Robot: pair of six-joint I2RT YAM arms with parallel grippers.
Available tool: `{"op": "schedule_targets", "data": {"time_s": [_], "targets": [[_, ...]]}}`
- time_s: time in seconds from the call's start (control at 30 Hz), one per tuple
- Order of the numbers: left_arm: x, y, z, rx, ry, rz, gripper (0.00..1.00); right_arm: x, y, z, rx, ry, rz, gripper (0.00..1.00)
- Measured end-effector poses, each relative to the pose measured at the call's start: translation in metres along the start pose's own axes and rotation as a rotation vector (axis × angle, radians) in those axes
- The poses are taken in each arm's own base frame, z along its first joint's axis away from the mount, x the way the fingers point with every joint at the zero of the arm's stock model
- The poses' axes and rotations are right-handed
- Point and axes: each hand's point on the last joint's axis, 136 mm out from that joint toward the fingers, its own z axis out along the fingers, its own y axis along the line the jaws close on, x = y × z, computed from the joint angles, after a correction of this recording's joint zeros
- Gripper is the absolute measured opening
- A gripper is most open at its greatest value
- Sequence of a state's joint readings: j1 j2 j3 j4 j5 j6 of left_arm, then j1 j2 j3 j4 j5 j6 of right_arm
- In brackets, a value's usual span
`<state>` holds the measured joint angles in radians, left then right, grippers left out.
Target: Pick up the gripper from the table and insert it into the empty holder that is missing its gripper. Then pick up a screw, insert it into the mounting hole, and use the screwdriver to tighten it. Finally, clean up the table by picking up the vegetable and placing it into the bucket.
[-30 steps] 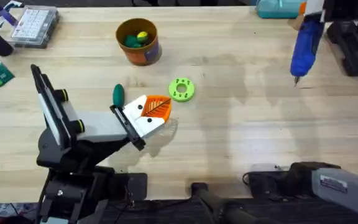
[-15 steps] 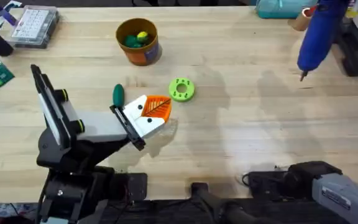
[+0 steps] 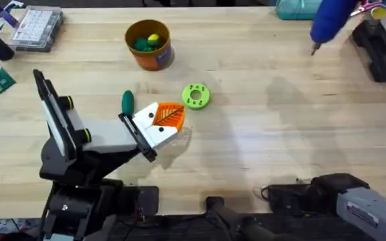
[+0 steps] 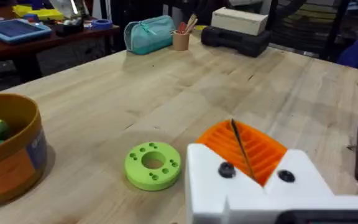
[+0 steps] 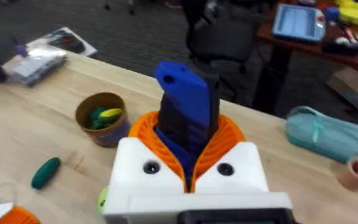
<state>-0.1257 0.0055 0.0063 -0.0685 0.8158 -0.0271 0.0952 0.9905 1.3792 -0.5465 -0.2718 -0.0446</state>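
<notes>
Fat blue cylindrical electric screwdriver [image 3: 330, 20] raised over the far right of the pale wooden counter [image 3: 280, 134], clamped between the right arm's orange ribbed fingers [image 5: 188, 155], metal bit pointing down. One small dark green oblong toy vegetable [image 3: 126, 102] lying on the counter just beside the left arm's white-and-orange fingers [image 3: 163, 120]. One lime-green round disc with holes [image 3: 195, 96] nearby. One orange-brown bucket [image 3: 148, 44] farther back, holding green and yellow pieces. Left fingers pressed together, gripping nothing.
</notes>
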Motion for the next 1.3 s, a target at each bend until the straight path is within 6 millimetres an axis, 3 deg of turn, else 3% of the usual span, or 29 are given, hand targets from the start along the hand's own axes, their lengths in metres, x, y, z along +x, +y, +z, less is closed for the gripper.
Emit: {"op": "schedule_targets", "data": {"time_s": [0.53, 0.77, 1.13, 1.3], "targets": [[0.000, 0.000, 0.000, 0.000, 0.000, 0.001, 0.017, -0.042, 0.062, 0.009, -0.423, -0.177, -0.069, 0.027], [0.000, 0.000, 0.000, 0.000, 0.000, 0.000, 0.018, -0.035, 0.093, 0.026, -0.588, -0.143, -0.026, 0.027], [0.000, 0.000, 0.000, 0.000, 0.000, 0.000, 0.019, -0.040, 0.178, 0.030, -0.856, -0.203, -0.093, 0.027], [0.000, 0.000, 0.000, 0.000, 0.000, 0.001, 0.017, -0.041, 0.207, 0.028, -0.939, -0.253, -0.123, 0.027]]}}
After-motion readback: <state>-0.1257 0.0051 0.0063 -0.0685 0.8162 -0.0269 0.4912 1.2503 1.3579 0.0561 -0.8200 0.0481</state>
